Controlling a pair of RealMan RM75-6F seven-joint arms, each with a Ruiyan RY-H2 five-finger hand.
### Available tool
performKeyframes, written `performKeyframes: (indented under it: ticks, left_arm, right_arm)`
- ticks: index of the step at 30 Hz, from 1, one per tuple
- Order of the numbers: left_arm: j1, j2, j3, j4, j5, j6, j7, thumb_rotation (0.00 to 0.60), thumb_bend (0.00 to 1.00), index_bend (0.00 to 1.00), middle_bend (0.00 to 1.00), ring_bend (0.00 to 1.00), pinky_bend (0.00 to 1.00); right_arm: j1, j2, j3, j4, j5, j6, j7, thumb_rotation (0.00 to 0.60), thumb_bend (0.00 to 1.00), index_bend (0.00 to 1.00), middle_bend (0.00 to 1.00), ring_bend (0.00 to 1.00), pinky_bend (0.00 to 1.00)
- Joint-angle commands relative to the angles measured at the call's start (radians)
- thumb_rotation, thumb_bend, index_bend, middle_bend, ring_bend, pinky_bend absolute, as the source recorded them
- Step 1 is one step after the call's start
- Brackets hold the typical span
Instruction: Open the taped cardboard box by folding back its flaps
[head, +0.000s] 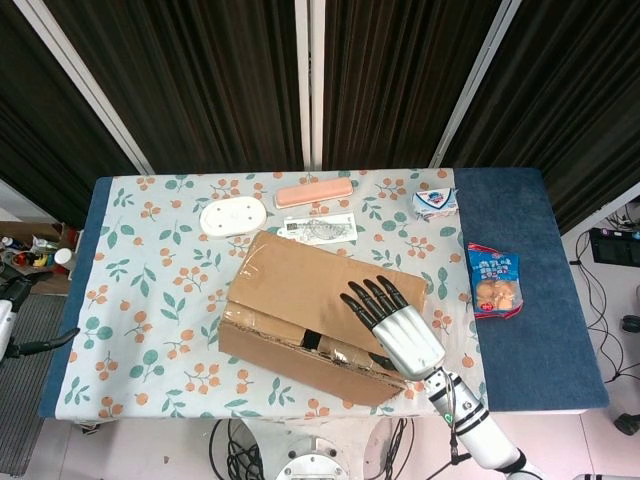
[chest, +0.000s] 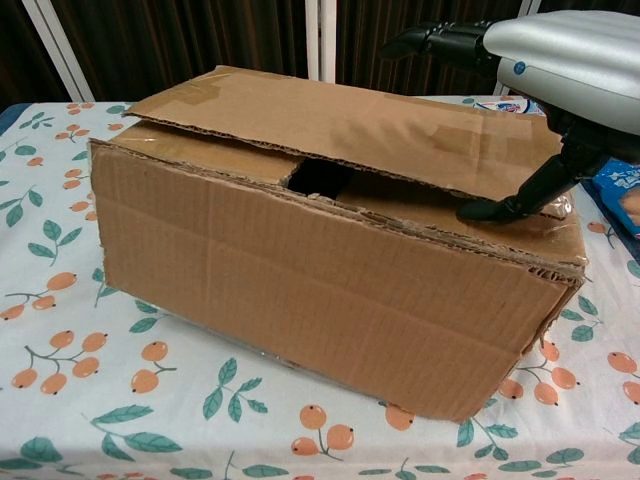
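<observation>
The cardboard box (head: 300, 315) lies slantwise mid-table, its top flap (chest: 340, 125) with clear tape over it. A dark gap (chest: 320, 178) shows between this flap and the near flap under it. My right hand (head: 397, 325) hovers over the box's right end with its fingers (chest: 440, 40) spread above the top flap. Its thumb (chest: 505, 208) reaches the flap's front edge near the right corner. Nothing is held in the hand. My left hand shows only at the far left edge of the head view.
Behind the box lie a white oval dish (head: 232, 217), a pink bar (head: 314, 193) and a flat clear packet (head: 320, 229). A small blue-white carton (head: 436, 203) and a blue snack bag (head: 494, 280) sit to the right. The table's front edge (head: 150, 415) is close.
</observation>
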Motion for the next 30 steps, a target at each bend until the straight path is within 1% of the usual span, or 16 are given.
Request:
performKeyframes:
  ticks: [1,8,11,14,18,21,23,27,30]
  left_arm:
    - [0.000,-0.001,-0.001,0.000,0.000,-0.001,0.000,0.321,0.00,0.17,0.19,0.15,0.20]
    - [0.000,-0.006,-0.001,0.001,0.002,-0.004,0.001,0.318,0.00,0.17,0.19,0.15,0.20]
    - [0.000,-0.007,-0.002,0.002,0.000,-0.006,0.000,0.322,0.00,0.17,0.19,0.15,0.20]
    - [-0.001,-0.010,-0.001,0.005,-0.001,-0.011,0.000,0.321,0.00,0.17,0.19,0.15,0.20]
    - [-0.005,-0.010,-0.001,0.006,-0.002,-0.020,0.000,0.319,0.00,0.17,0.19,0.15,0.20]
    - [-0.007,-0.012,-0.004,0.006,-0.005,-0.023,0.001,0.320,0.00,0.17,0.19,0.15,0.20]
    - [-0.008,-0.012,-0.005,0.006,-0.006,-0.024,0.003,0.322,0.00,0.17,0.19,0.15,0.20]
    - [-0.011,-0.010,-0.009,0.003,-0.011,-0.028,0.010,0.321,0.00,0.17,0.19,0.15,0.20]
    - [-0.014,-0.005,-0.011,-0.002,-0.014,-0.032,0.019,0.319,0.00,0.17,0.19,0.15,0.20]
  right_arm:
    - [0.004,0.003,0.008,0.000,-0.007,0.011,0.006,0.600,0.15,0.00,0.00,0.00,0.00]
    - [0.015,0.033,0.050,-0.010,-0.044,0.057,0.014,0.600,0.20,0.00,0.00,0.00,0.00]
    - [0.021,0.052,0.083,-0.007,-0.039,0.082,-0.013,0.600,0.21,0.00,0.00,0.00,0.00]
    - [0.034,0.068,0.132,0.004,-0.017,0.107,-0.043,0.600,0.24,0.00,0.00,0.00,0.00]
    - [0.071,0.100,0.216,0.035,0.074,0.101,-0.057,0.600,0.24,0.00,0.00,0.00,0.00]
    - [0.104,0.116,0.269,0.081,0.138,0.086,-0.039,0.600,0.24,0.00,0.00,0.00,0.00]
    - [0.121,0.127,0.289,0.112,0.171,0.075,-0.035,0.600,0.24,0.00,0.00,0.00,0.00]
    - [0.155,0.136,0.326,0.215,0.243,0.062,-0.014,0.600,0.24,0.00,0.00,0.00,0.00]
    - [0.171,0.145,0.336,0.288,0.290,0.035,0.030,0.600,0.24,0.00,0.00,0.00,0.00]
